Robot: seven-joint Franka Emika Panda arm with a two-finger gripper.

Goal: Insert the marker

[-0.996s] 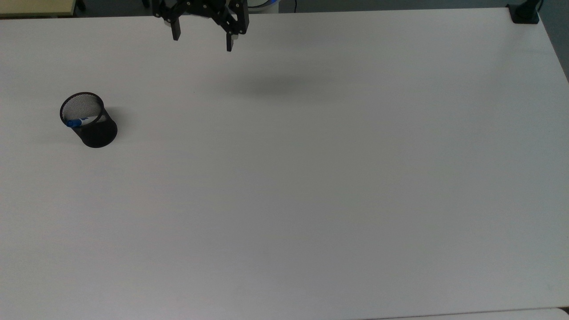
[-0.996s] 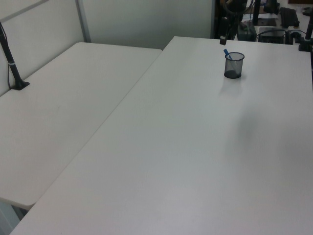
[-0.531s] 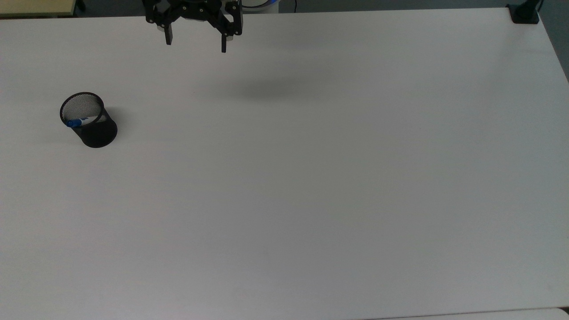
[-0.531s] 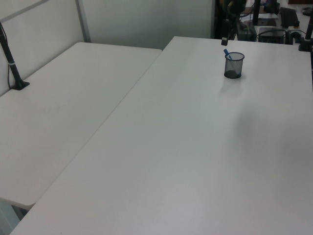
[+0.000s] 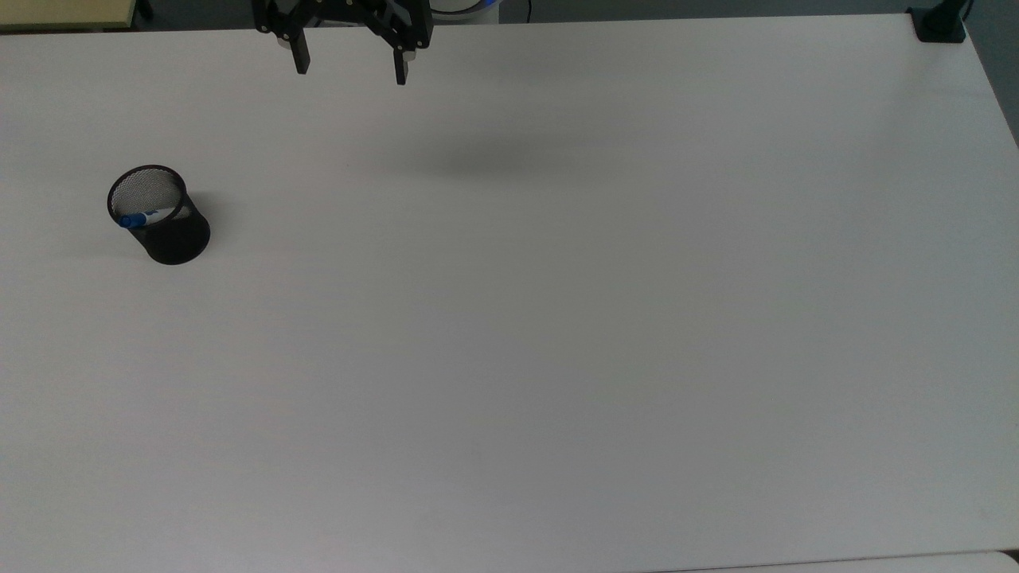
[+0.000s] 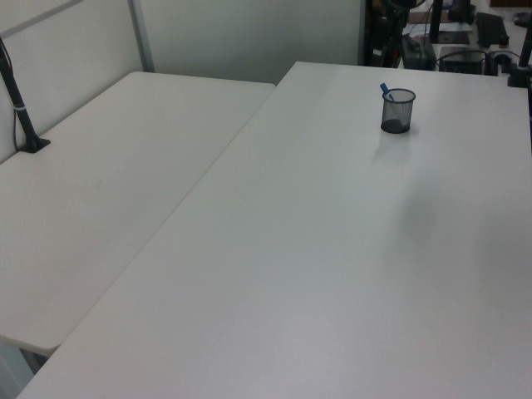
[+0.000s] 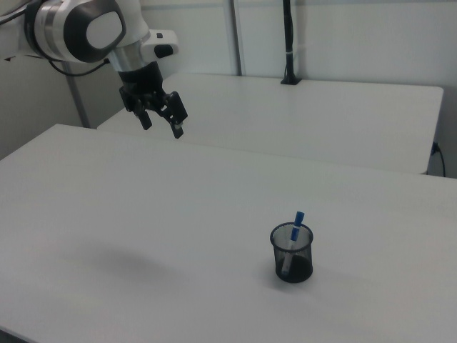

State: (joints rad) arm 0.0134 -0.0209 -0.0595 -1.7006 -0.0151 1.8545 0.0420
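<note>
On the top view's left, a black mesh cup [image 5: 159,215] stands upright on the white bench [image 5: 557,318], near the bench's left edge. The marker [image 5: 135,219] is inside this cup, leaning against the rim with its blue cap uppermost and the white barrel running down into the mesh. Further right in the top view, at the upper edge of the frame, the claw [image 5: 350,73] hangs above the bench with its two black fingers [image 5: 302,62] spread wide and nothing between them; it is well apart from the cup. A soft shadow [image 5: 493,163] lies on the bench surface to the right of the claw and below it in the top view. At the bench's far right corner in the top view, a black clamp base [image 5: 939,24] sits on the edge. In the right view, the arm's white and grey wrist [image 7: 93,32] appears at the upper left, with the claw [image 7: 163,127] below it, fingers apart and empty, raised clear of the bench [image 7: 143,229]. To the right view's right, the cup [image 7: 292,254] stands with the marker [image 7: 295,227] inside, blue cap protruding above the rim. In the left view, the cup [image 6: 397,110] stands towards the far end of the bench [image 6: 332,249], with the marker's blue cap [image 6: 386,89] showing above its rim on the left view's left side.
</note>
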